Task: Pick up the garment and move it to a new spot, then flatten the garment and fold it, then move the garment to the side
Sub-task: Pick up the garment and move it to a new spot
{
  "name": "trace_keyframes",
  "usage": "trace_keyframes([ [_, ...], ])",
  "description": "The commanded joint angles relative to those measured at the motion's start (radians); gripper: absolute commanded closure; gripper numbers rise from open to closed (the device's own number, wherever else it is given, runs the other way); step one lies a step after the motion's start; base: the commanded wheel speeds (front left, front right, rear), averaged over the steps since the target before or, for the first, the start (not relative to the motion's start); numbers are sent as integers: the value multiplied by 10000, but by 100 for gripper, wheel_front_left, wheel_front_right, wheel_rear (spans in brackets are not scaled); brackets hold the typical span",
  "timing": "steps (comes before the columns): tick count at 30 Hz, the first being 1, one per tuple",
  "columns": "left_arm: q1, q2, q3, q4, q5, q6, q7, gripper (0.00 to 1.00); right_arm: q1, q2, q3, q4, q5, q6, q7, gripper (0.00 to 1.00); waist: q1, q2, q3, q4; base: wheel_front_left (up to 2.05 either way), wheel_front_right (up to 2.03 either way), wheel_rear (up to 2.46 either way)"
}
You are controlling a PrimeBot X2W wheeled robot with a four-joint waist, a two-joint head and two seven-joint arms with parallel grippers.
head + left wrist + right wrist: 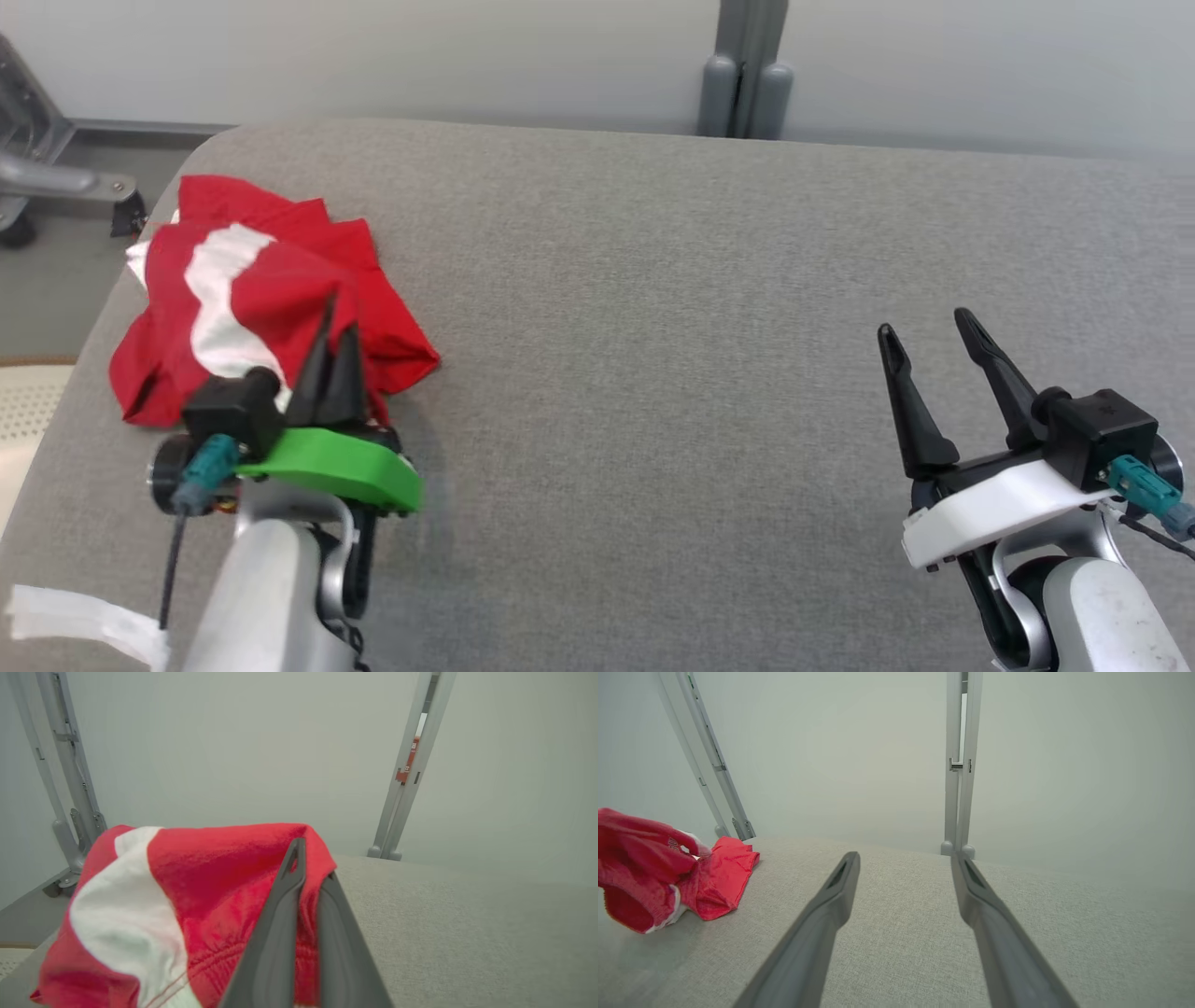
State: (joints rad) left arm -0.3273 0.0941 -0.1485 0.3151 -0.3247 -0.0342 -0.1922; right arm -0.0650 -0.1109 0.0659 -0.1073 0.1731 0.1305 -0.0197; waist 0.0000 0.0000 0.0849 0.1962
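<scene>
The garment (252,280) is a crumpled red cloth with a white band, held up over the left end of the grey padded surface (653,327). My left gripper (338,322) is at its near right edge, shut on a fold of the red fabric. In the left wrist view the two fingers (275,933) meet with the garment (201,882) pinched between them. My right gripper (924,324) hovers open at the lower right, far from the cloth, with nothing in it. The right wrist view has its fingers (831,900) spread wide and the garment (658,868) at the far left, raised.
Grey upright posts (744,70) stand behind the surface's far edge against a pale wall. A wheeled metal frame (47,177) sits on the floor at the left. A white perforated object (28,401) lies off the left edge, and a white strip (75,616) lies on the surface by my left arm.
</scene>
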Motion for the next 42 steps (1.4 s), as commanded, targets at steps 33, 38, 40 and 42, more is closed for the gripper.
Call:
trace_keyframes([
  [33, -2991, -373, -6628, 405, -1622, 301, -698, 0, -758, 524, -179, 697, 105, 4, -925, 0, 0, 0, 1613, -3607, 0, 0, 0],
  [38, -2282, 120, -5810, -679, -1238, 648, -734, 0, -521, 478, -288, 598, 31, 4, -753, 0, 0, 0, 1041, -2808, 0, 0, 0],
  [40, -1898, 430, -5343, -978, -1202, 814, -731, 0, -401, 457, -314, 521, 27, 4, -683, 0, 0, 0, 886, -2543, 0, 0, 0],
  [42, -1582, 758, -4881, -1150, -1155, 912, -732, 0, -310, 450, -344, 458, 5, 4, -600, 0, 0, 0, 768, -2300, 0, 0, 0],
])
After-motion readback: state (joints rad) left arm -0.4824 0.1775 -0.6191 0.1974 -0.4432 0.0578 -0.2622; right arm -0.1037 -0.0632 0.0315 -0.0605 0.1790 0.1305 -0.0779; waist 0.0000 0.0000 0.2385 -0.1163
